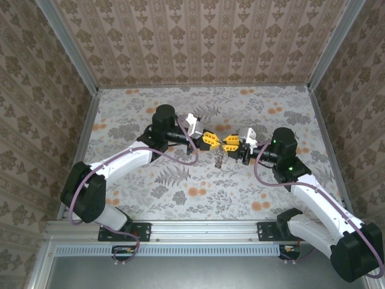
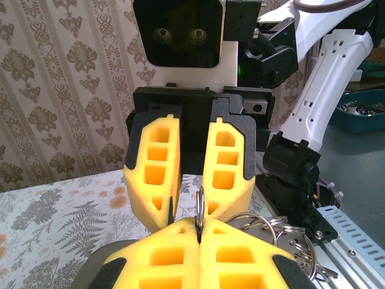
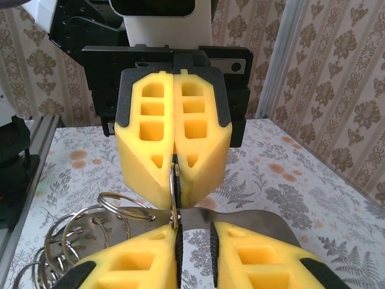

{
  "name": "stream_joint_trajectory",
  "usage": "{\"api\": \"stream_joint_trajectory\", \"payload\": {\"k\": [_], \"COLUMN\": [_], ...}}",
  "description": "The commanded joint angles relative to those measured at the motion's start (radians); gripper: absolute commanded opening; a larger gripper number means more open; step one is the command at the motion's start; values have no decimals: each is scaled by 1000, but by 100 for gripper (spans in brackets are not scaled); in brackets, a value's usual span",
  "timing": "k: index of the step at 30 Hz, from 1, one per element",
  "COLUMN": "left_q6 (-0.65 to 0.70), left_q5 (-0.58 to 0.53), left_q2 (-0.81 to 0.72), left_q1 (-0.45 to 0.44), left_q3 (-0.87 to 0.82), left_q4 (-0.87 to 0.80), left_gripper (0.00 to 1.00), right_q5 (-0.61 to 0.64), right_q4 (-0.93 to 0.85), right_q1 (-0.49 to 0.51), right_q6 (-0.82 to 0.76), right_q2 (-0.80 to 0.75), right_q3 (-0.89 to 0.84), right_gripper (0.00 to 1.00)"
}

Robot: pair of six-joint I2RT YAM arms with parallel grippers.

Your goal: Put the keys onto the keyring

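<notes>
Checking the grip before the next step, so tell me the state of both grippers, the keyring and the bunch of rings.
Left gripper: shut on the keyring.
Right gripper: open, fingers either side of the keyring.
Keyring: upright, edge-on, pinched at the left fingertips.
Bunch of rings: linked, hanging beside the grippers.

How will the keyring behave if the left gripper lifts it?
Probably stiff: the thin metal keyring stands edge-on in the shut left gripper without bending. Likely slippery, being bare shiny wire. The loose rings bunched beside it would probably swing.
</notes>
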Motion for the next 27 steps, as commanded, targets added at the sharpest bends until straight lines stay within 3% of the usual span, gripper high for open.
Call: {"api": "stream_joint_trajectory", "payload": {"k": [1, 10, 14, 21, 27], "left_q6": [26, 69, 79, 61, 71], "left_q5": [11, -27, -39, -28, -31], "left_q2": [-20, -20, -11, 7, 12], "left_q1": [-11, -16, -13, -12, -10], "left_q3": [1, -1, -5, -9, -12], "left_q4": [5, -45, -54, -19, -22], "left_gripper": [0, 0, 0, 0, 0], "right_q5": [-28, -46, -39, -28, -44], "right_q4": [42, 40, 11, 8, 6], "right_q1": [7, 7, 6, 6, 6], "right_q6": [15, 17, -2, -3, -2], "right_q2": [-18, -23, -27, -25, -15], "right_q3": [22, 18, 18, 20, 23], "right_gripper": [24, 19, 5, 19, 19]}}
